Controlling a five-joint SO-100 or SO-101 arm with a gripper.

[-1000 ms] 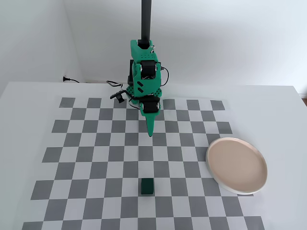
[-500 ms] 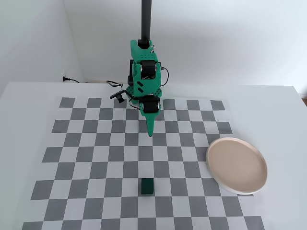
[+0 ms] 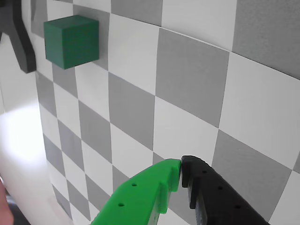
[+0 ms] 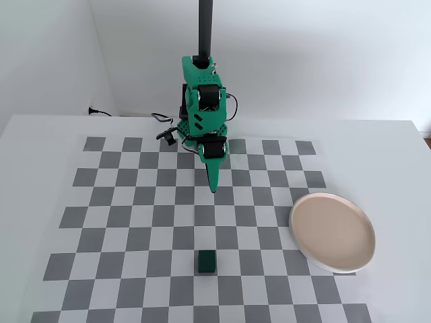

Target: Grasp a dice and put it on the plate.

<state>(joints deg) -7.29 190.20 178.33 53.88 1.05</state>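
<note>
arm folded upright at far centre; gripper (image 4: 214, 188) points down toward the near side, jaws closed, empty.

We are seeing only the bright green two-finger gripper (image 4: 214, 188) changing in the fixed view: it is shifting slightly right over the grey-and-white checkered mat (image 4: 135, 222), its closed tip still pointing toward us.

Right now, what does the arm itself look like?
A bright green arm with black motor blocks and thin black cables at its side, standing in front of a dark post. The pincer pairs one green finger with one black finger, both dotted with small holes.
</note>
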